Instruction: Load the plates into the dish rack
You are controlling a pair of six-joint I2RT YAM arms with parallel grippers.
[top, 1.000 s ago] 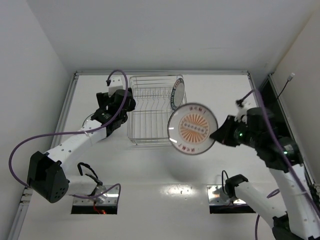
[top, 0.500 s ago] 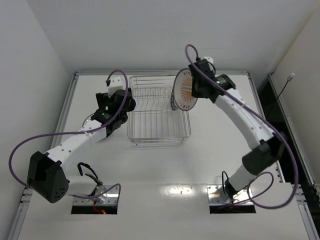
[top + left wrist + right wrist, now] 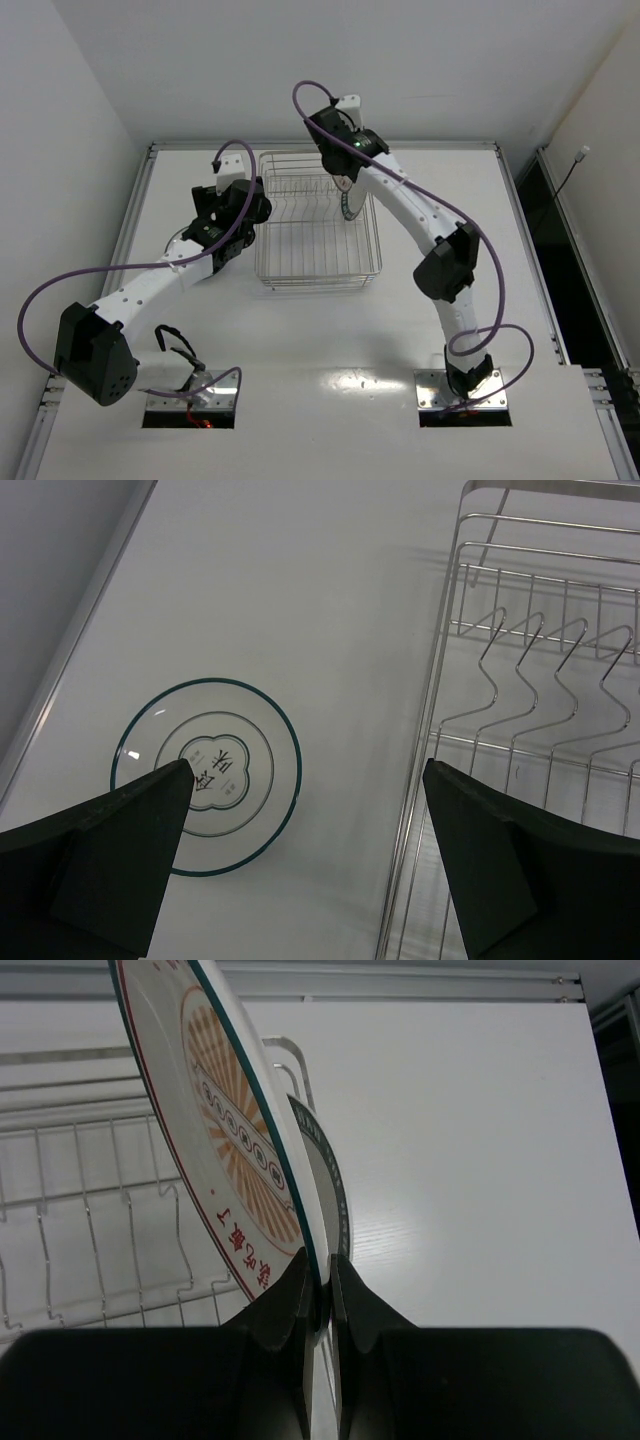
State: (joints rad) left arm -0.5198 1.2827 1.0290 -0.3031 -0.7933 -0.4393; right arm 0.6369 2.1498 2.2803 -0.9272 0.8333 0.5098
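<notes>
Swung over the dish rack (image 3: 315, 280), the right gripper (image 3: 318, 1265) pinches the orange plate (image 3: 235, 1150), which could clip the racked plate (image 3: 325, 1175) just beside it; the left gripper (image 3: 305, 775) hangs spread.

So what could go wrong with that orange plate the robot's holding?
1. The right gripper pinches the orange plate only at its rim, so the plate might slip or tip over.
2. The plate is tilted right next to the grey-rimmed plate standing in the dish rack, so the two could knock together when it lets go.
</notes>
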